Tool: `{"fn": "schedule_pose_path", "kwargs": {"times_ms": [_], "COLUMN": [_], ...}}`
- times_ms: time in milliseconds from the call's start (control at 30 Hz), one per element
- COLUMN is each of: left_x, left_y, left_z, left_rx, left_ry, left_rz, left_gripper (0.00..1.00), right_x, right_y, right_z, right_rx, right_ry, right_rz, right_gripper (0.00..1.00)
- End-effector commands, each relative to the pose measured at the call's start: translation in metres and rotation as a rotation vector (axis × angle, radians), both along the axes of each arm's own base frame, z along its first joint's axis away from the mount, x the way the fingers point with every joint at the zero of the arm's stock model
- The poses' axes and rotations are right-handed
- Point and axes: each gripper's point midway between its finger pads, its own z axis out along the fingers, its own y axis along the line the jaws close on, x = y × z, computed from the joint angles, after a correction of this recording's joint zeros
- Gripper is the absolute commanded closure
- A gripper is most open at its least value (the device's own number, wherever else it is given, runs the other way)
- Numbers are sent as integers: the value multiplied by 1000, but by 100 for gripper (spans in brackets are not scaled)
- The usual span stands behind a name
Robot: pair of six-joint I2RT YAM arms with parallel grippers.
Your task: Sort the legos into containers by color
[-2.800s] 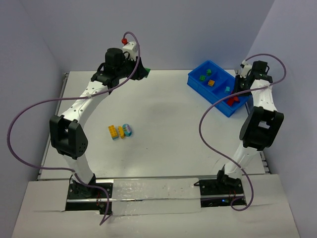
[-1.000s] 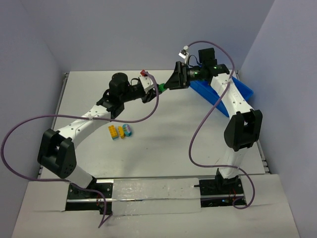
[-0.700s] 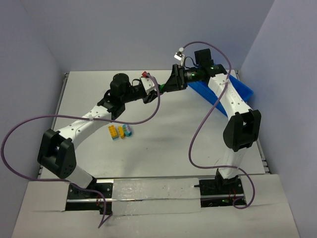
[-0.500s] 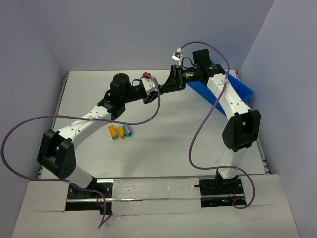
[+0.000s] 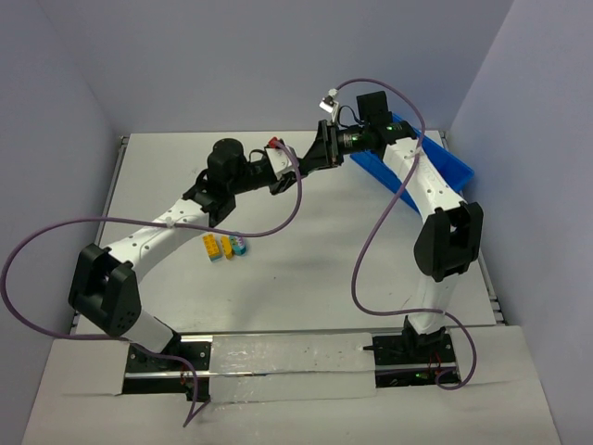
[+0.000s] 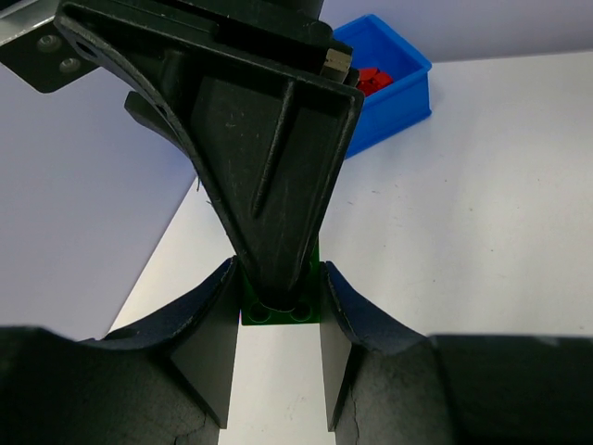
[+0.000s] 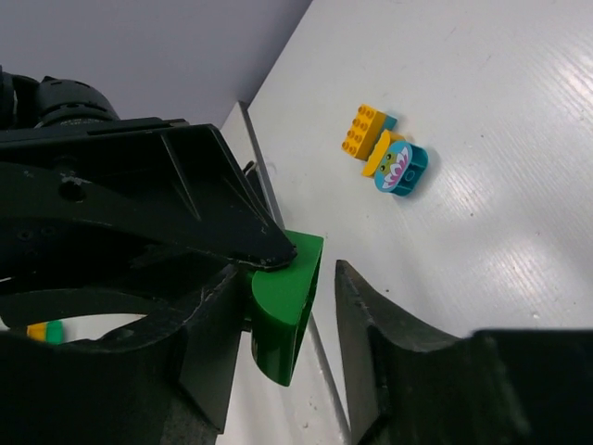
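From above, the left gripper (image 5: 289,168) and right gripper (image 5: 316,158) met tip to tip over the table (image 5: 306,278) toward 12 o'clock. The bin (image 5: 443,165) lay at 2 o'clock and loose bricks (image 5: 225,246) toward 9.

In the left wrist view, the left fingers (image 6: 208,343) clamped a green brick (image 6: 283,311), and the right gripper touched it from 12.

In the right wrist view, that brick sat between the right fingers (image 7: 208,352). It lay against the 9 o'clock one with a gap at 3, so they were not clenched.

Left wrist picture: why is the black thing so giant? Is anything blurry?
Left wrist: the right gripper is very close to the lens, so it looks giant; the left fingers at the bottom are dark and fuzzy. Right wrist: right fingers blur too, and the table has shiny glare streaks.
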Motion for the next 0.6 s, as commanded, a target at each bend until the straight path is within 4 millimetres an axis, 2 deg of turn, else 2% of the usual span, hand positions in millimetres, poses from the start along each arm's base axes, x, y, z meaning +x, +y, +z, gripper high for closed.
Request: {"fn": "schedule_pose_path", "kwargs": {"times_ms": [0, 100, 133, 167, 233, 267, 333, 367, 400, 500, 567], "left_x": [-5, -1, 2, 7, 14, 18, 25, 29, 35, 54, 67], "left_y": [1, 2, 3, 4, 7, 10, 17, 23, 33, 57, 74], "left_z": [30, 30, 30, 30, 28, 29, 30, 32, 34, 35, 34], "left_rx": [-46, -49, -53, -54, -55, -59, -73, -88, -109, -139, -134], "left_ry": [-93, -85, -73, -59, -25, -10, 16, 38, 71, 156, 194], "left_rz": [-6, 16, 34, 59, 106, 134, 179, 208, 245, 342, 437], "left_gripper": [100, 97, 85, 63, 35, 22, 5, 1, 1, 1, 1], "right_x": [5, 6, 7, 8, 15, 19, 30, 43, 62, 106, 145], "right_y": [7, 4, 3, 2, -5, -10, -20, -32, -51, -91, -128], "right_z": [18, 16, 15, 13, 11, 9, 7, 3, -1, 0, -6], "right_rx": [42, 32, 24, 15, -2, -11, -27, -50, -85, -172, -272], "right_ry": [-52, -61, -66, -68, -80, -84, -92, -104, -122, -203, -283], "right_rz": [20, 13, 8, 1, -29, -48, -89, -135, -209, -368, -523], "right_gripper": [59, 74, 79, 86, 94, 98, 100, 100, 100, 100, 100]}}
